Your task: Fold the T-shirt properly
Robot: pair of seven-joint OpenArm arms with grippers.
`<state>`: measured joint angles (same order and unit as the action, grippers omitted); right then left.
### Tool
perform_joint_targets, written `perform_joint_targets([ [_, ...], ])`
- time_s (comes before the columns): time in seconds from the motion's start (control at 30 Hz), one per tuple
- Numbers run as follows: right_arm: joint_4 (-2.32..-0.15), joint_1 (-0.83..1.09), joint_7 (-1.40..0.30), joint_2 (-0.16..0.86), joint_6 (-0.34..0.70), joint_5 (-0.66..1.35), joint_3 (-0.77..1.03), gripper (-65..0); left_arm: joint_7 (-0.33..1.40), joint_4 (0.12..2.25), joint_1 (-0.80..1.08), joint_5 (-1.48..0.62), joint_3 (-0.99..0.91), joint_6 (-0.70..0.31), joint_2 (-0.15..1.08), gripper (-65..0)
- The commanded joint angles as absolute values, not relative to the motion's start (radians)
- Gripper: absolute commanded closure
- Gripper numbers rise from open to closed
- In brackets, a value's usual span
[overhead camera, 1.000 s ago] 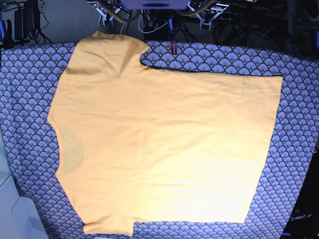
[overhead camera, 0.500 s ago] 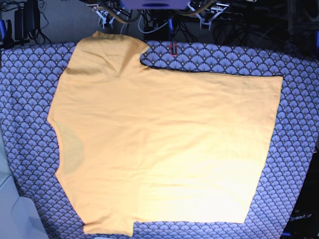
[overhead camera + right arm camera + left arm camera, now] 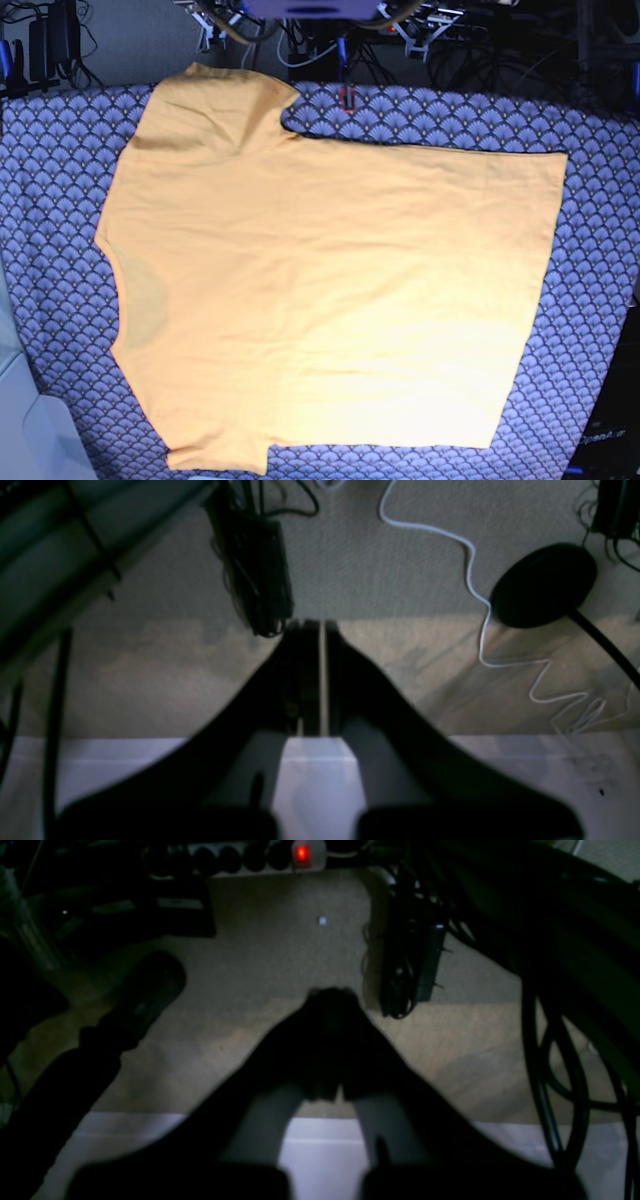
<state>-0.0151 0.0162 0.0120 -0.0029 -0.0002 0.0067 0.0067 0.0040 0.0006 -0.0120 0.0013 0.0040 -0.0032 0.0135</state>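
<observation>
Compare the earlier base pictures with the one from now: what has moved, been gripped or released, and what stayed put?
Nothing visibly changed. The T-shirt lies spread flat on the patterned cloth exactly as before, and neither pincer has taken hold of it.

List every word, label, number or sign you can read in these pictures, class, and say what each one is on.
"OpenAr…": faint grey lettering on a dark thing at the base view's lower right edge; the end is too blurred to read.
T-shirt: plain, no print.
Patterned cloth: only fan shapes, no text.
Both wrist views: too dark and blurred, nothing readable.
</observation>
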Motion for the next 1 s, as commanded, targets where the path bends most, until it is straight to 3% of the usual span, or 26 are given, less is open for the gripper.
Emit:
perform_joint_targets([
  [0.0, -0.028, 0.022, 0.038, -0.004, 0.008, 0.005, 0.01, 0.0, 0.007, 0.001, -0.021, -0.002, 0.005, -0.001, 0.015, 0.0],
  [0.13, -0.033, 0.081, 0.199, -0.002, 0.008, 0.005, 0.007, 0.0, -0.016, 0.004, 0.012, -0.001, 0.007, -0.005, 0.015, 0.0],
  [0.3, -0.027, 0.193, 0.51, 0.021, 0.008, 0.004, 0.001, 0.0, -0.277, 0.002, 0.139, 0.001, 0.007, -0.005, 0.015, 0.0],
  [0.6, -0.025, 0.337, 0.759, 0.058, 0.012, 0.001, -0.001, 0.0, -0.644, 0.0, 0.34, -0.005, 0.002, -0.005, 0.025, 0.0],
  [0.8, -0.025, 0.435, 0.958, 0.076, 0.013, -0.001, -0.025, 0.0, -0.984, 0.0, 0.484, -0.008, -0.001, 0.004, 0.064, 0.0],
  [0.97, -0.025, 0.503, 1.132, 0.082, 0.013, -0.001, -0.042, 0.0, -1.106, 0.0, 0.549, -0.101, -0.001, -0.004, 0.081, 0.0],
])
